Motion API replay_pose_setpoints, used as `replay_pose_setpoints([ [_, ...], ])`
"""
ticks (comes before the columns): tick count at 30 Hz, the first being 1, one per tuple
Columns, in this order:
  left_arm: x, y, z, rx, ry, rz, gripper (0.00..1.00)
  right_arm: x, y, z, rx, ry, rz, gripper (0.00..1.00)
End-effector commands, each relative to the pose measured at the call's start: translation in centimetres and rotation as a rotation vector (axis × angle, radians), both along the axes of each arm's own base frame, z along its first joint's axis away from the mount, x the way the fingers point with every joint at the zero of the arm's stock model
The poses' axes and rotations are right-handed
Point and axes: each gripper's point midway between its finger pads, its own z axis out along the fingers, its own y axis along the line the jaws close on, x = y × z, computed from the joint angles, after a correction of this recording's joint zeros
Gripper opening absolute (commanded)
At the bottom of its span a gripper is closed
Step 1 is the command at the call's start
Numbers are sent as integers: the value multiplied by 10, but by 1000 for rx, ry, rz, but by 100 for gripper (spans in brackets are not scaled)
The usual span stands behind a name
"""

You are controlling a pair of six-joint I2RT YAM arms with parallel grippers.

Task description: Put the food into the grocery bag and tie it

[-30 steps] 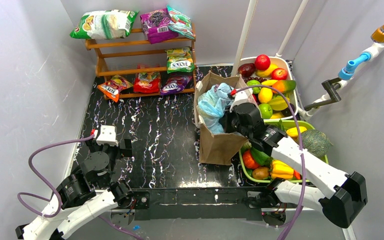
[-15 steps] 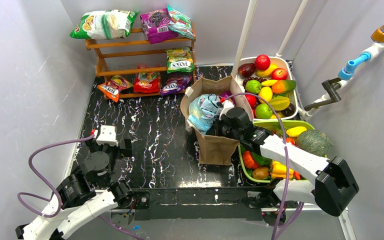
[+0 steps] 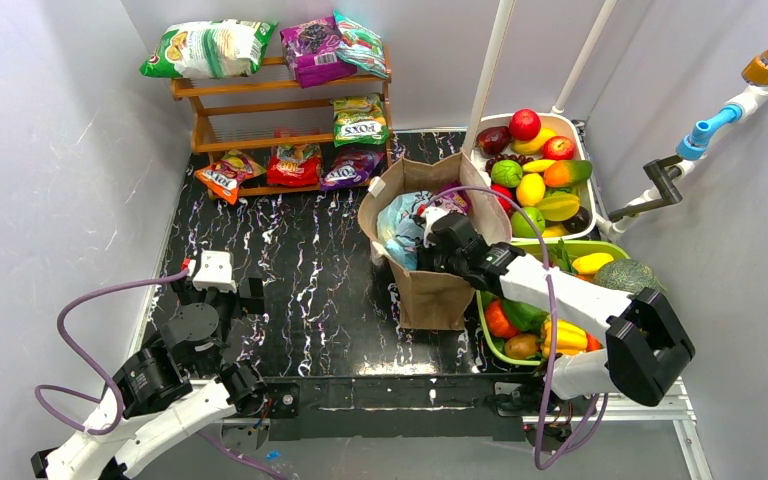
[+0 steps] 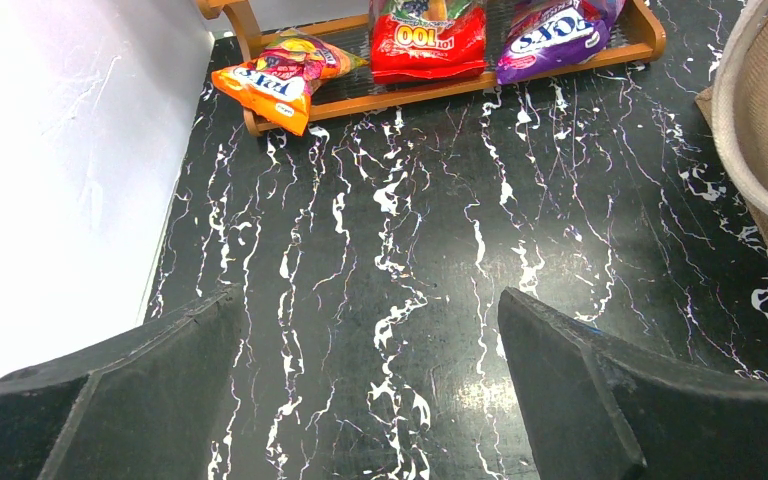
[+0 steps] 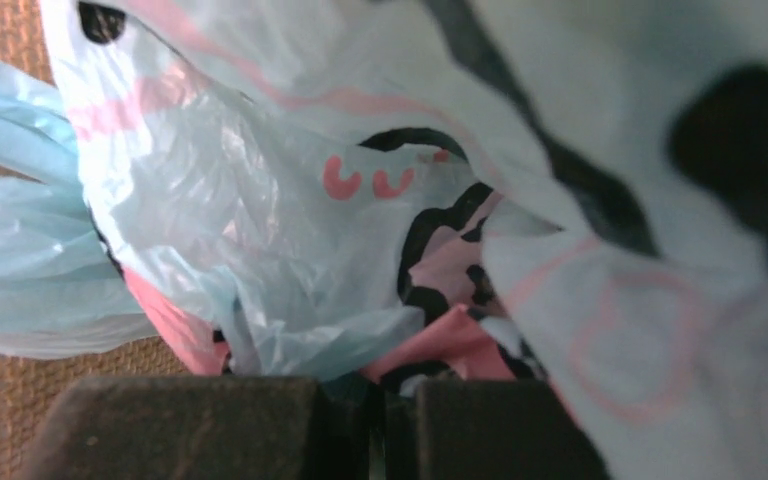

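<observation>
The light-blue grocery bag [image 3: 403, 222], printed with pink and black figures, sits crumpled inside the open brown paper bag [image 3: 432, 292]. My right gripper [image 3: 434, 236] reaches into the paper bag's mouth and is shut on a fold of the grocery bag [image 5: 260, 200]; in the right wrist view the gripper [image 5: 375, 388] has its jaws pressed together on the plastic. The food lies in a white basket [image 3: 577, 128] and a green basket [image 3: 636, 250] at the right: red, yellow, green and orange pieces [image 3: 532, 188]. My left gripper [image 3: 224, 290] is open and empty over the black table [image 4: 370, 310].
A wooden snack shelf [image 3: 280, 130] with several crisp bags stands at the back left; its lower bags [image 4: 428, 38] show in the left wrist view. White pipes [image 3: 488, 70] rise behind the baskets. The paper bag's rim [image 4: 760, 150] is at the right of the left wrist view.
My right arm has moved down and slightly left, lowering the grocery bag into the brown paper bag. The left arm has not moved.
</observation>
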Motion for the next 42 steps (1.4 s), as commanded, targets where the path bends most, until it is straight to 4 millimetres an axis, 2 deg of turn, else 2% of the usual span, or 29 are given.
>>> replay_pose_setpoints([
  [1, 1, 1, -2, 23, 8, 12, 98, -16, -30, 3, -164, 33, 44, 6],
  [5, 1, 0, 2, 21, 8, 7, 98, -14, -26, 49, -121, -13, 55, 26],
  [9, 1, -7, 20, -37, 7, -17, 98, -16, -30, 88, -110, -41, 53, 63],
  [10, 1, -11, 24, -60, 15, -28, 98, -15, -30, 99, -100, -55, 56, 69],
  [13, 4, -29, 32, -99, 49, -71, 98, -18, -33, 122, -93, -76, 65, 76],
  [18, 11, -63, 44, -151, 117, -136, 98, -15, -43, 157, -106, -122, 29, 81],
  [22, 21, -95, 55, -212, 161, -179, 98, 0, -62, 190, -106, -233, -89, 82],
  [25, 28, -117, 62, -246, 189, -200, 98, 14, -85, 208, -97, -341, -245, 83],
  [29, 41, -145, 69, -276, 217, -226, 98, 20, -114, 208, -103, -379, -377, 83],
  [35, 59, -184, 70, -305, 234, -268, 98, 28, -158, 186, -148, -322, -551, 82],
  [37, 67, -194, 64, -295, 248, -269, 98, 29, -168, 181, -151, -313, -587, 82],
  [42, 84, -219, 53, -309, 298, -277, 95, 31, -178, 167, -128, -272, -614, 81],
])
